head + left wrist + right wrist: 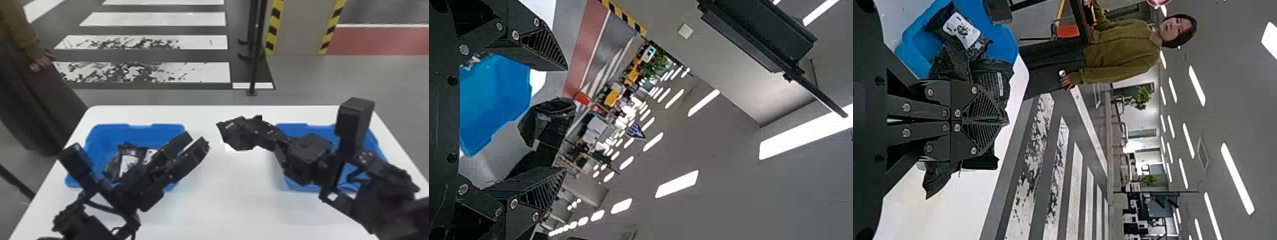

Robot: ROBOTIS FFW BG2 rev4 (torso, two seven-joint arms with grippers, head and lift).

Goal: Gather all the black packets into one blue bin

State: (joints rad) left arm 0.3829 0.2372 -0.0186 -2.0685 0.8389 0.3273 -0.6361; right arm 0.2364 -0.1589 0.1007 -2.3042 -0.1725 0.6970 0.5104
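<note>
Currently, one black packet (234, 132) is pinched in the right gripper (263, 131), seen in the head view between the two bins over the white table (223, 207). Right fingers: pressed together on the packet, per the right wrist view; black film sticks out on both sides of them and covers part of the bin behind. Exact grip point hidden by the fingers.

Left gripper (197, 140): fingers spread, nothing between the tips. It points toward the middle of the table, its arm crossing in front of the left bin (108, 129). That bin holds black packets (129, 159) with pale labels, overlapping and partly behind the left gripper; count cannot be made.

Right bin (292, 128): mostly covered by the right arm in the head view, so its contents cannot be read. Left wrist view: part of a blue bin is cut off by the gripper body, with a small grey-white patch at its edge, unidentified. A crumpled dark shape beyond the left fingers blends into the black arm; the boundary is unclear.
</note>
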